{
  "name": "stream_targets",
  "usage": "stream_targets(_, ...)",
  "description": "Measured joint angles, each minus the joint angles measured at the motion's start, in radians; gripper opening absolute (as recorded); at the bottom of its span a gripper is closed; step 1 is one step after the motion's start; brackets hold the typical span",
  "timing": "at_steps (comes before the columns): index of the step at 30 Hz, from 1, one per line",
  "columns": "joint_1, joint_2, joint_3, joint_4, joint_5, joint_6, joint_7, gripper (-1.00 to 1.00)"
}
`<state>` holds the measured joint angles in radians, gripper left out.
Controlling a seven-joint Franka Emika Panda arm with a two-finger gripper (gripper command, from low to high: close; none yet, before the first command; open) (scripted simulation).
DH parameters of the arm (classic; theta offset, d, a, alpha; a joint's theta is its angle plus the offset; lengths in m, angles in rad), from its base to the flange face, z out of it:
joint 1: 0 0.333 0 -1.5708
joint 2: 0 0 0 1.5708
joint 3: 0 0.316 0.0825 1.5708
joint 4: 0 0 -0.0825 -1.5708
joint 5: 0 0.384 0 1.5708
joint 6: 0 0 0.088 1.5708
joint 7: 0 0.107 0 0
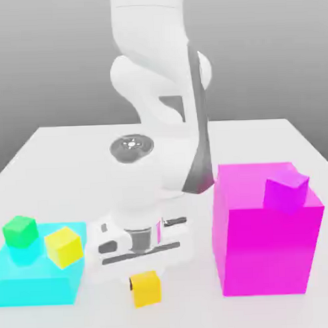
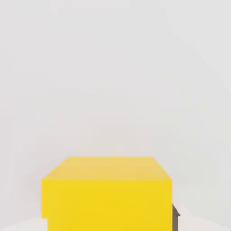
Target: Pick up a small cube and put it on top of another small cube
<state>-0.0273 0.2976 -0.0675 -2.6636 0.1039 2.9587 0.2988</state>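
Note:
The small cube (image 1: 146, 289), plain orange-yellow, sits low near the table's front edge, directly under the white hand. My gripper (image 1: 145, 283) is down over it and shut on it; a dark finger (image 1: 131, 282) presses its side toward the exterior view's left. In the hand view the small cube (image 2: 107, 194) looms close between the jaws, with a dark fingertip (image 2: 176, 217) against one side. A lemon-yellow small cube (image 1: 64, 246) and a small green cube (image 1: 20, 231) rest on a flat cyan block (image 1: 34, 283) at the exterior view's left.
A large magenta block (image 1: 266, 246) stands at the exterior view's right, close to the hand, with a small purple cube (image 1: 286, 192) on its top. The white arm (image 1: 157, 93) rises behind the hand. The white table (image 1: 73, 150) stretches away behind.

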Motion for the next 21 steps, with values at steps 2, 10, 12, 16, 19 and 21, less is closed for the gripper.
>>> stream_targets(2,0.012,-0.062,-0.017,-0.012,-0.022,-0.050,0.016,-1.00)
stream_targets(10,-0.112,-0.277,-0.115,0.040,-0.167,-0.331,0.235,-1.00)
stream_targets(12,-0.178,-0.326,-0.162,0.059,-0.181,-0.395,0.301,-1.00)
stream_targets(16,-0.325,-0.423,-0.247,0.085,-0.186,-0.504,0.410,-1.00)
stream_targets(19,-0.363,-0.405,-0.288,0.081,-0.158,-0.478,0.427,-1.00)
stream_targets(21,-0.364,-0.344,-0.295,0.068,-0.124,-0.407,0.405,-1.00)
